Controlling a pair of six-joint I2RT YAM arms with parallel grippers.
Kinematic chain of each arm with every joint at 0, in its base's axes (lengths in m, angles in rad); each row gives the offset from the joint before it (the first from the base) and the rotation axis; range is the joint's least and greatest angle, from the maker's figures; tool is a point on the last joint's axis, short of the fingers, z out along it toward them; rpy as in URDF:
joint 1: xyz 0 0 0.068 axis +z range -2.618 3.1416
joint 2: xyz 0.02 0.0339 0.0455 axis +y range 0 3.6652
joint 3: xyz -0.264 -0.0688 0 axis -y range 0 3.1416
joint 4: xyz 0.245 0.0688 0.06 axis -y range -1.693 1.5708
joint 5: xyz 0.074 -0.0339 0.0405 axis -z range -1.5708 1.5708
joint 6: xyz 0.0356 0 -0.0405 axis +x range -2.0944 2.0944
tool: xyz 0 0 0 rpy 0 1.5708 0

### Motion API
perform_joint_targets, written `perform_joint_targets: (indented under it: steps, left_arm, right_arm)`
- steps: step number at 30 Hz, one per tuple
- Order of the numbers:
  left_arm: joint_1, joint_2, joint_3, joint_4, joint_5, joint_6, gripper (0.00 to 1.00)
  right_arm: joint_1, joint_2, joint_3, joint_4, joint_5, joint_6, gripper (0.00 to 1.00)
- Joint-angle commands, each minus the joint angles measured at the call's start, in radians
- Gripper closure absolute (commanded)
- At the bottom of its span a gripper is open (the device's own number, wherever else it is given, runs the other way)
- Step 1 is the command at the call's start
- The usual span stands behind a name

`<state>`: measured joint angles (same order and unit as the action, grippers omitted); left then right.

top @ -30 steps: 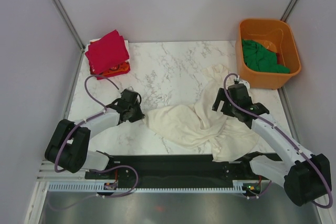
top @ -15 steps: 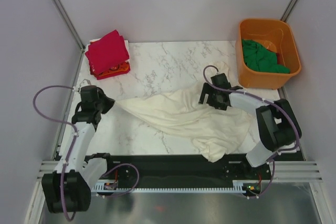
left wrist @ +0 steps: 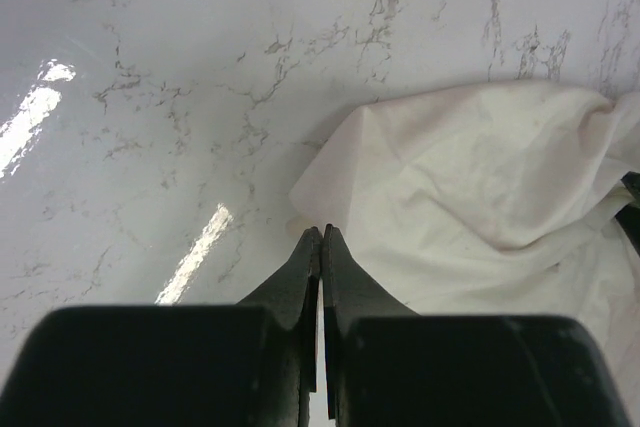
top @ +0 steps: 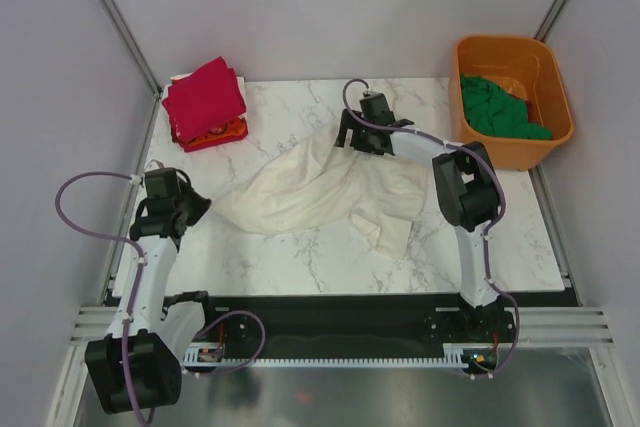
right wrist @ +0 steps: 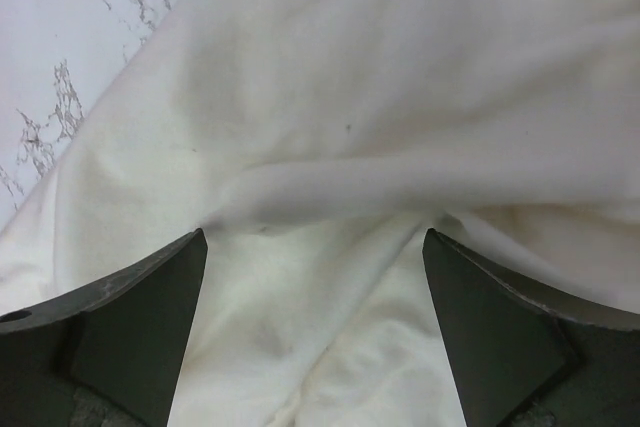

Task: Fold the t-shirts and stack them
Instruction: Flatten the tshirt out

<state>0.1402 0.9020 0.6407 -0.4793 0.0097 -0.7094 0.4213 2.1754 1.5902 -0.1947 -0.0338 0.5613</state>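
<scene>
one cream shirt (top: 320,192) sprawls crumpled mid-table (top: 300,267) between two grippers. the left gripper (left wrist: 321,232), fingers pressed together, sits at the shirt's left corner; whether it nips cloth is unclear. the right gripper (right wrist: 314,237) hangs spread wide over the far edge. a red shirt (top: 205,95) lies folded far left, a green shirt (top: 500,112) in the tub (top: 470,57).

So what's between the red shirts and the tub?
Top view: mostly bare marble table, interrupted about midway by the right gripper, jaws open over the far edge of the cream shirt.
</scene>
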Motion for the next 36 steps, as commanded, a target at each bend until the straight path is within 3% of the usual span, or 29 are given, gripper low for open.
perform_joint_targets:
  steps: [1,4,7,11,16,19,24,36]
  left_arm:
    - [0.009,0.02,0.048,-0.005,0.018,0.039,0.98]
    - [0.007,0.026,0.06,-0.004,0.045,0.045,0.98]
    - [0.007,0.04,0.066,-0.005,0.084,0.06,0.98]
    - [0.006,0.054,0.071,0.001,0.17,0.086,0.98]
    - [0.006,0.097,0.114,-0.018,0.309,0.184,0.98]
    - [0.006,0.107,0.139,-0.058,0.325,0.231,0.98]
    - [0.006,0.095,0.132,-0.07,0.311,0.261,0.98]
    - [0.006,0.049,0.123,-0.07,0.297,0.264,0.98]
  right_arm:
    - [-0.004,-0.093,0.013,-0.049,0.079,-0.093,0.02]
    - [-0.003,-0.314,-0.183,-0.055,0.231,-0.103,0.02]
    - [-0.006,-0.566,-0.43,-0.055,0.287,-0.098,0.02]
    - [-0.004,-0.849,-0.643,-0.136,0.197,-0.046,0.02]
    - [-0.009,-1.06,-0.907,-0.198,-0.004,0.084,0.02]
    - [-0.004,-1.138,-1.007,-0.206,-0.078,0.147,0.07]
    - [-0.006,-1.235,-1.087,-0.235,-0.06,0.189,0.1]
    - [0.005,-1.158,-1.202,-0.146,-0.146,0.258,0.18]
